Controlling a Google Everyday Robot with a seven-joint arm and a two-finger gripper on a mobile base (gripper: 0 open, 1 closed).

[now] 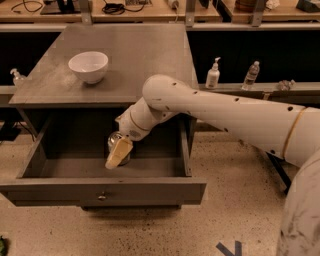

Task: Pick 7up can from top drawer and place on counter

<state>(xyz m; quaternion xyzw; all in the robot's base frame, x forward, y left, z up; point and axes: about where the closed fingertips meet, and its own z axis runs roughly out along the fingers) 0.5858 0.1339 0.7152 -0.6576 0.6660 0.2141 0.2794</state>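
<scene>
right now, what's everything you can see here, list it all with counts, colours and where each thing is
7up can: one, silvery, inside the open drawer, partly hidden by the end effector
top drawer: one, grey, pulled open below the counter
counter: one, grey, top of the cabinet
bowl: one, white, on the counter's left part
pump bottle: one, white, on the grey shelf right of the cabinet
plastic bottle: one, clear, same shelf, right of the pump bottle
small bottle: one, pale, left of the cabinet
wooden bench: one, light wood, along the back
arm: one, white, reaching from the right into the drawer
end effector: one, beige, in the drawer at the can
</scene>
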